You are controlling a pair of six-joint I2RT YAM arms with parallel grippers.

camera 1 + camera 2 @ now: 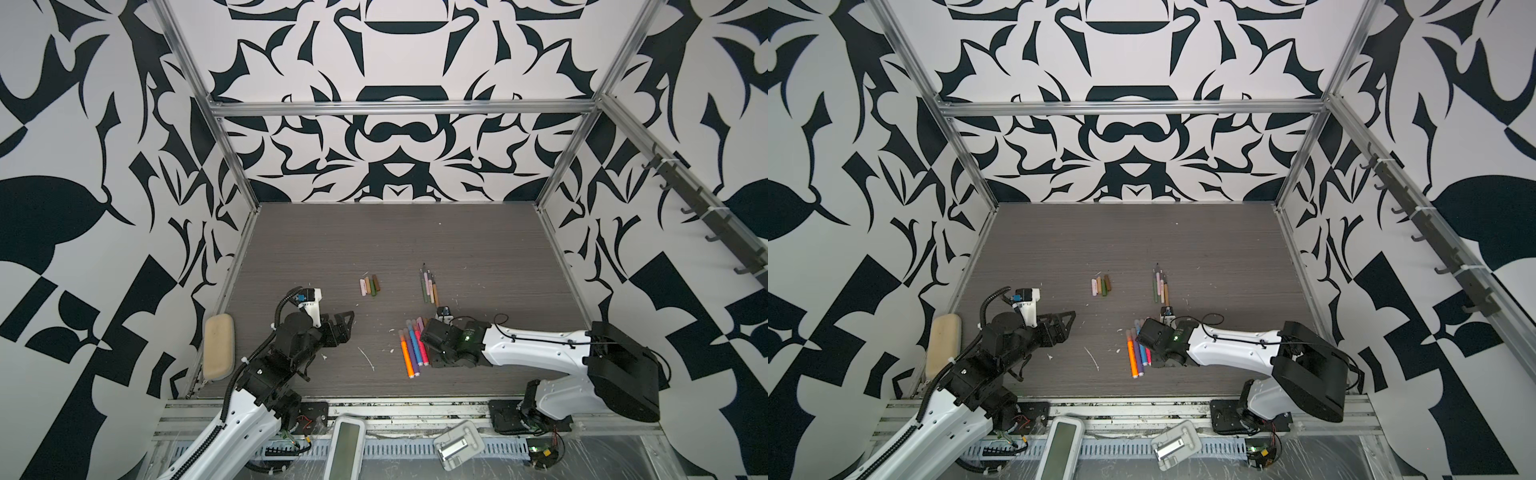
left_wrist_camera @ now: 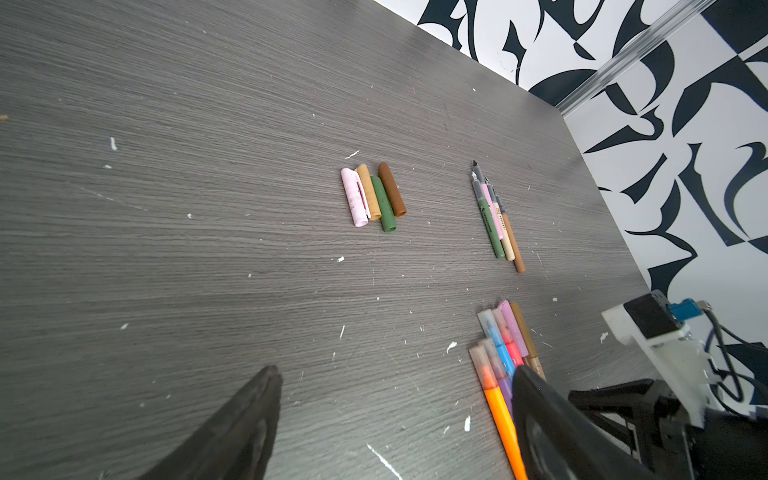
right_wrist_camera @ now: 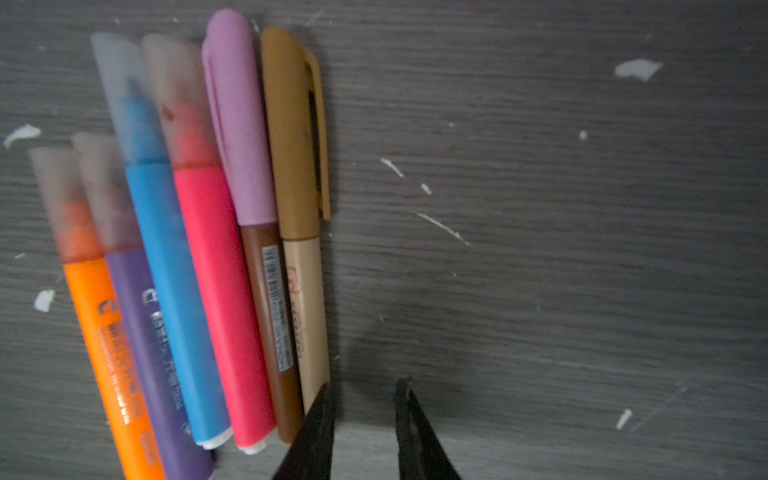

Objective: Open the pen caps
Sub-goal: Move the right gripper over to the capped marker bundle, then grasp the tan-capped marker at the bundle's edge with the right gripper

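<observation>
Several loose pen caps [image 2: 374, 197], pink, tan, olive and brown, lie side by side mid-table [image 1: 370, 286]. To their right lies a bundle of uncapped pens [image 2: 496, 224] with bare tips. Nearer the front, several capped pens [image 3: 199, 249] lie in a row: orange, purple, blue and pink under translucent caps, a brown one with a lilac cap [image 3: 239, 124], a tan one with a brown cap [image 3: 289, 137]. My right gripper [image 3: 365, 386] is low over the table at their rear ends, narrowly open and empty, with one finger against the tan pen. My left gripper [image 2: 397, 374] hovers wide open and empty, left of the row.
A beige pad [image 1: 218, 351] lies along the table's left edge. The dark wood table [image 1: 415, 237] is flecked with white scraps. A white-framed panel [image 1: 347, 440] and a grey bracket [image 1: 457, 444] rest on the front rail. Patterned walls enclose three sides.
</observation>
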